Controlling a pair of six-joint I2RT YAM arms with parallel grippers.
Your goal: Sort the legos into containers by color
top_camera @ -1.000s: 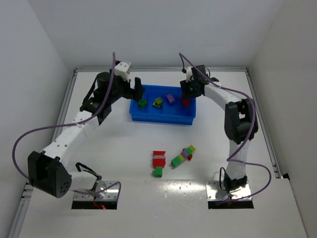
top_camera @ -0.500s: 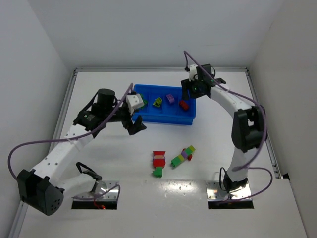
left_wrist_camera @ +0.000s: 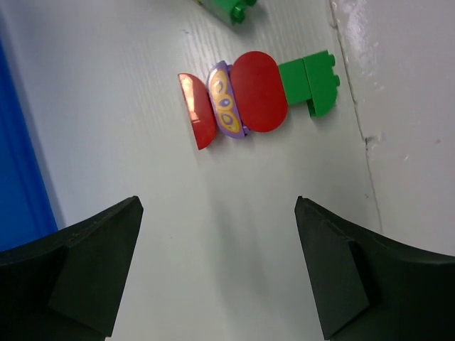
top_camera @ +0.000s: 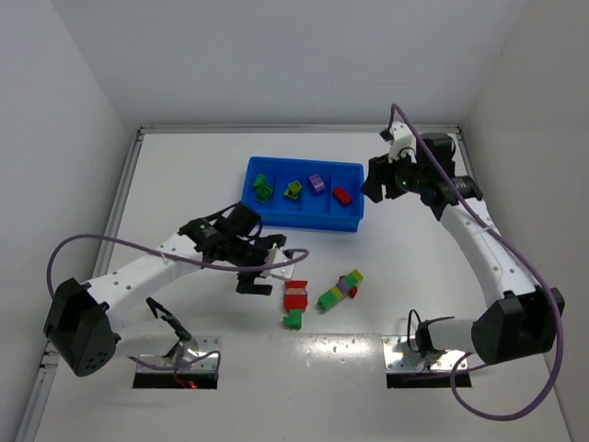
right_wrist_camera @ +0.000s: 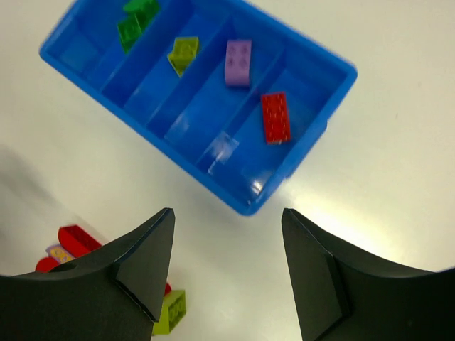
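Note:
The blue tray [top_camera: 304, 216] holds two green bricks [top_camera: 264, 189], a yellow-green brick [top_camera: 294, 190], a purple brick [top_camera: 317, 183] and a red brick [top_camera: 342, 194], one colour per compartment. They also show in the right wrist view: green [right_wrist_camera: 135, 21], yellow-green [right_wrist_camera: 183, 53], purple [right_wrist_camera: 238, 62], red [right_wrist_camera: 276, 117]. A red-purple-red-green stack [top_camera: 294, 302] lies on the table, seen close in the left wrist view [left_wrist_camera: 249, 96]. My left gripper [top_camera: 265, 269] is open and empty just left of it. A green, purple and yellow-green stack [top_camera: 340, 289] lies beside it. My right gripper [top_camera: 375, 182] is open and empty, right of the tray.
The tray's blue wall [left_wrist_camera: 14, 156] runs along the left edge of the left wrist view. A raised rim [top_camera: 299, 129] borders the white table. The arm bases stand at the near edge.
My left arm has swung from the tray's green compartment down over the table beside the red stack. My right gripper has pulled back to the right off the tray, leaving the red brick in it.

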